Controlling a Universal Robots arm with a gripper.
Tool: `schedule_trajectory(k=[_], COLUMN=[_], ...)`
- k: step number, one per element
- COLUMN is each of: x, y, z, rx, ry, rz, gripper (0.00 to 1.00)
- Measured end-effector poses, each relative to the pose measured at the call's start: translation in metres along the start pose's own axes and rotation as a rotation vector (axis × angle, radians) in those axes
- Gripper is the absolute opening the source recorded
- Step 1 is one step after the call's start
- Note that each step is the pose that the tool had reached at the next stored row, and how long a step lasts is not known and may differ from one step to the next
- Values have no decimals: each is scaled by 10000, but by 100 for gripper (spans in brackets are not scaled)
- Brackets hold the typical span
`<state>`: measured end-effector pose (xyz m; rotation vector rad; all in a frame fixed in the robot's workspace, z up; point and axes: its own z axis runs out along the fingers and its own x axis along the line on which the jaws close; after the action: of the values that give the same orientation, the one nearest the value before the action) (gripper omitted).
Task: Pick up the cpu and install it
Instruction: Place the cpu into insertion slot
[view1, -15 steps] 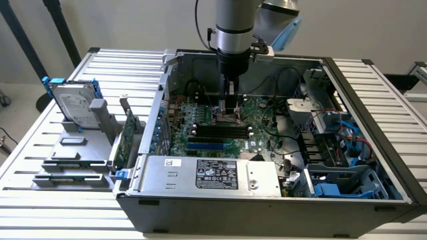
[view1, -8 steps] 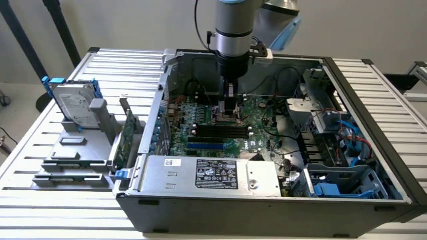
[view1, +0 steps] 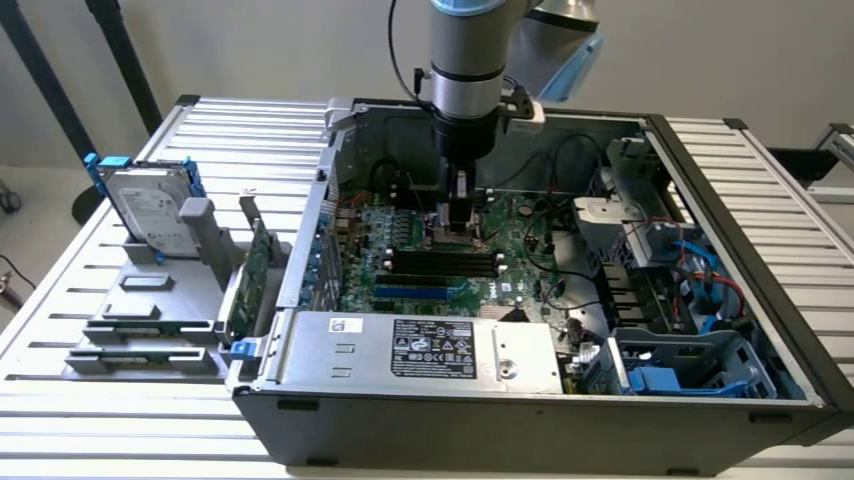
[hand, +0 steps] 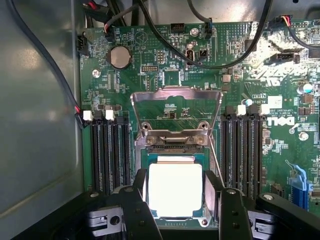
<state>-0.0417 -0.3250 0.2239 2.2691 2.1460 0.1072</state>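
The cpu (hand: 175, 190), a small square chip with a bright silver top, sits between my two black fingers (hand: 141, 200), whose pads press against its opposite edges. My gripper (hand: 176, 194) is shut on it, directly over the open socket (hand: 170, 149) on the green motherboard (hand: 150, 75). The socket's metal load plate (hand: 175, 102) is flipped up behind it. In the exterior view my gripper (view1: 461, 230) reaches straight down into the open computer case (view1: 727, 180), its tips low at the board's middle. I cannot tell whether the chip rests in the socket or hovers just above it.
Black memory slots (hand: 107, 155) flank the socket on both sides, and cables (hand: 45, 60) run along the case wall. Outside the case, at the exterior view's left, a hard drive (view1: 144, 210) with a blue bracket and an upright green card (view1: 250, 275) stand in a grey holder. The power supply (view1: 427, 348) lies at the case front.
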Motion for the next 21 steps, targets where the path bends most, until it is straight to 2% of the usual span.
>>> schedule_trajectory(k=[7, 14, 21], x=[-14, -26, -29], y=[-4, -7, -10], z=[63, 109, 156], rx=[33, 74, 155], ry=[94, 115, 159], rz=[-100, -170, -223], gripper=[55, 55, 55])
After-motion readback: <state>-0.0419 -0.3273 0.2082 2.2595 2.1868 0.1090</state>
